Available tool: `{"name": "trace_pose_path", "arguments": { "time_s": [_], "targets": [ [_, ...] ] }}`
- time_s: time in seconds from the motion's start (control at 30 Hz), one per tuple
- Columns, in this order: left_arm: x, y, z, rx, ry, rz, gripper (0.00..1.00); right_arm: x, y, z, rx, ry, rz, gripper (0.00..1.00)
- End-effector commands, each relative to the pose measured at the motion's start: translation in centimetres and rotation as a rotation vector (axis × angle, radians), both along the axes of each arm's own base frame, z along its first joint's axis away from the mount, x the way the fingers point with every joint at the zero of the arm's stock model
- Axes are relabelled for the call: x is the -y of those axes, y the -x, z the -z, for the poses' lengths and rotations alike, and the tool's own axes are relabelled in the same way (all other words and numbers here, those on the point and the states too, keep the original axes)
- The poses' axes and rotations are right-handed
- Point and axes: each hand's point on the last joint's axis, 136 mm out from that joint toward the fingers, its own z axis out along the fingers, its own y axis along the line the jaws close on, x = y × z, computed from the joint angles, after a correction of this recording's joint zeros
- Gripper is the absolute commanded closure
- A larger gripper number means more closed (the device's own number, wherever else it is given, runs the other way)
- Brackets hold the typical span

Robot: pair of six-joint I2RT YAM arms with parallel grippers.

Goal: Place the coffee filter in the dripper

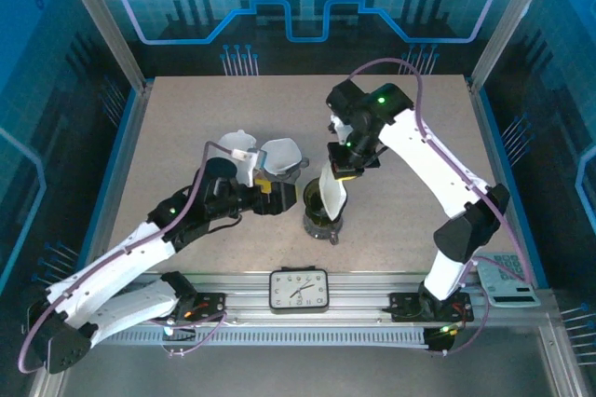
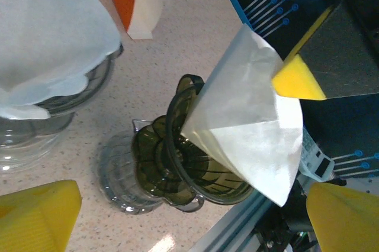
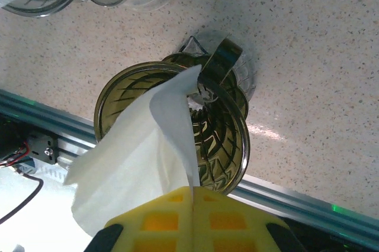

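Filter (image 3: 139,166) masks dripper (image 3: 228,145) mouth (right fingers (image 3: 160,222) pinched);

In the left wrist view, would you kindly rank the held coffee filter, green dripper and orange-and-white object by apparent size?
Largest: held coffee filter, though likely nearer the camera.
Then: green dripper, partly hidden behind it.
Smallest: orange-and-white object, cropped by the frame.

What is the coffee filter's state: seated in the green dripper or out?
Out: the right gripper pinches the coffee filter, tilted, mostly above the rim of the green dripper.
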Motion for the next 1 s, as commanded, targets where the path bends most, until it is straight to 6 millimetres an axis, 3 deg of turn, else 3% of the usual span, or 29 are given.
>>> {"name": "trace_pose_path", "arguments": {
  "time_s": [0.0, 0.13, 0.3, 0.63, 0.97],
  "targets": [
    [2.1, 0.2, -1.6, 0.008, 0.074, 0.086, 0.01, 0.1, 0.5, 0.2, -0.018, 0.050, -0.019, 1.00],
    [3.6, 0.6, -1.0, 0.007, 0.054, 0.130, 0.01, -0.3, 0.3, 0.0, 0.001, 0.052, -0.031, 0.96],
    [4.0, 0.4, 0.0, -0.029, 0.036, 0.125, 0.08, -0.6, 0.3, -0.4, 0.037, 0.037, -0.039, 0.91],
    [4.9, 1.0, -2.8, 0.052, 0.166, 0.166, 0.02, -0.9, 0.4, -0.2, 0.065, 0.034, -0.056, 0.89],
    [5.5, -0.7, 0.0, -0.051, 0.044, 0.113, 0.16, -1.0, 0.5, -0.7, 0.096, 0.007, -0.053, 0.86]
  ]
}}
